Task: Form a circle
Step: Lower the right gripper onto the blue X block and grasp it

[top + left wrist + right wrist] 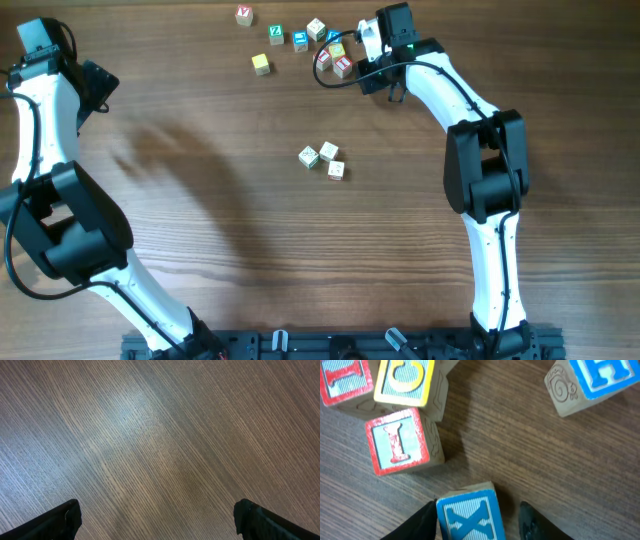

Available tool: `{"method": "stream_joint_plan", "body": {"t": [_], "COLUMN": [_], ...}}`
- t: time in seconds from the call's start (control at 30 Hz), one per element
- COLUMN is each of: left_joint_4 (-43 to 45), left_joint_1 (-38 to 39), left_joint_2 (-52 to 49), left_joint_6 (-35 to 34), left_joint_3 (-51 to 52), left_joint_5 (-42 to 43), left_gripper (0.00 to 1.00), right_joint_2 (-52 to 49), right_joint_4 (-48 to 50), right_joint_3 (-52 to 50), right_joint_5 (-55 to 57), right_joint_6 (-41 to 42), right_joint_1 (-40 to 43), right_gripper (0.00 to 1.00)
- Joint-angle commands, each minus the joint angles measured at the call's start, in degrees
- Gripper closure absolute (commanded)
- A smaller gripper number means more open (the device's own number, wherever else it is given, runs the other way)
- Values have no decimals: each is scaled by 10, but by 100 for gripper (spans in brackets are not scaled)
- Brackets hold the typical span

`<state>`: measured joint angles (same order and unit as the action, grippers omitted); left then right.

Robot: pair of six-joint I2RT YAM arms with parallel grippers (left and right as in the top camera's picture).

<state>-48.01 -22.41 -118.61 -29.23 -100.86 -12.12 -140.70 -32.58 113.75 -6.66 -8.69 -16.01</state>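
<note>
The circle (328, 152) is only three pale cubes huddled in the middle of the table (380, 250), well apart from the right gripper (477, 505), whose jaws stand spread either side of the blue "X" cube (470, 516) in the far cluster, a gap showing on one side. The right arm (440, 92) reaches to the far edge, wrist turned leftward; the left gripper (157, 522) hangs wide open at the far left. Near the "X" lie a red "I" cube (400, 442), a yellow "C" cube (405, 380) and a blue "H" cube (592, 382).
</note>
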Motion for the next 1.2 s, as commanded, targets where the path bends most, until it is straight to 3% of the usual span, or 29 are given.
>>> {"method": "stream_joint_plan", "body": {"t": [0.0, 0.27, 0.6, 1.17], "left_joint_4": [0, 0, 0, 0], "left_joint_1": [-2, -2, -2, -2], "left_joint_2": [7, 7, 7, 7], "left_joint_6": [4, 4, 4, 4], "left_joint_3": [-6, -6, -6, -6], "left_joint_5": [-1, -1, -1, -1], "left_gripper": [0, 0, 0, 0], "right_joint_2": [-5, 7, 54, 142], "right_joint_4": [10, 16, -18, -193], "right_joint_3": [1, 2, 2, 2], "right_joint_5": [-12, -14, -14, -114], "right_joint_6": [-1, 33, 33, 64], "right_joint_1": [2, 2, 2, 2], "right_gripper": [52, 68, 78, 79]}}
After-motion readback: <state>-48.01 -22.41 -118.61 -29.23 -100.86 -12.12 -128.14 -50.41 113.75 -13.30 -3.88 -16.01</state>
